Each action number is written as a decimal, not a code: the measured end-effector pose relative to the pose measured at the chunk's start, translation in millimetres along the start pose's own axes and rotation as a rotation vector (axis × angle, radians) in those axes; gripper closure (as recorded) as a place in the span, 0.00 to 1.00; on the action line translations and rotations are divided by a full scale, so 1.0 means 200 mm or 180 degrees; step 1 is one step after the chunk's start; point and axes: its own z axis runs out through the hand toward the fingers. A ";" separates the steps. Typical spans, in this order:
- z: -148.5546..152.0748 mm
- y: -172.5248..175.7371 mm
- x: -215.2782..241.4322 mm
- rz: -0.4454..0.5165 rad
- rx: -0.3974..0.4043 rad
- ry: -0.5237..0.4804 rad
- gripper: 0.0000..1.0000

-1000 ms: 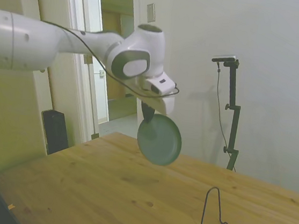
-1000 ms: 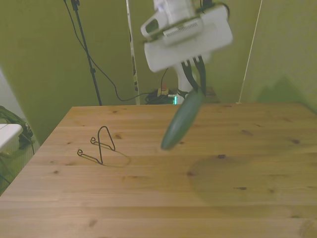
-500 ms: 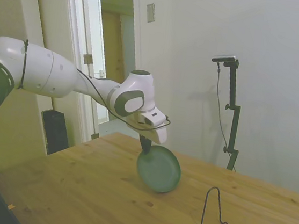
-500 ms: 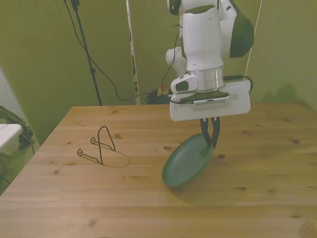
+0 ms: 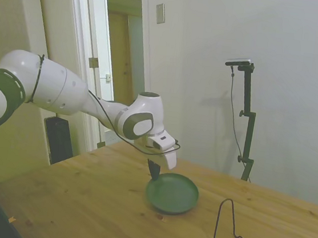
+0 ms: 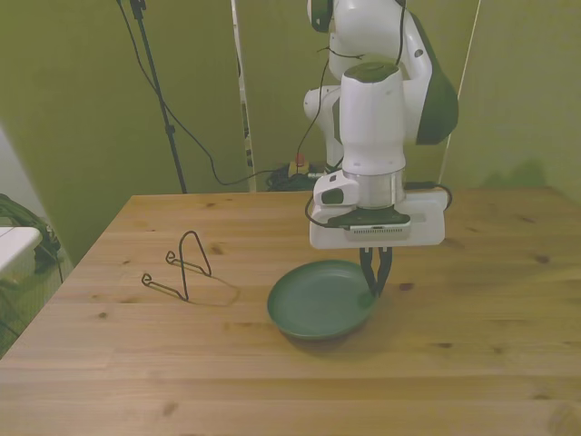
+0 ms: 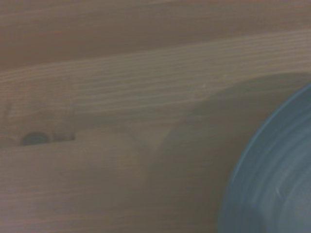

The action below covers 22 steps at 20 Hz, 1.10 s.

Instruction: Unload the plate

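Claw (image 5: pixel 154 172) at plate (image 5: pixel 172 194) rim

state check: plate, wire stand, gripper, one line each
plate: lying nearly flat on the table, rim pinched on the front view's right
wire stand: upright, holding nothing, apart from the plate
gripper: shut on the plate's rim

Open tabletop (image 6: pixel 454 363) all round the plate (image 6: pixel 318 302); only a wire stand (image 6: pixel 184 266) well apart toward the front view's left. Pincer (image 6: pixel 374 289) at plate's rim.
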 end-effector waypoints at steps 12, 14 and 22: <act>0.01 0.03 0.01 0.0028 -0.0025 -0.0002 0.00; 0.01 0.03 0.01 0.0028 -0.0025 -0.0001 0.00; -0.06 0.04 0.04 0.0056 0.0035 0.0037 0.00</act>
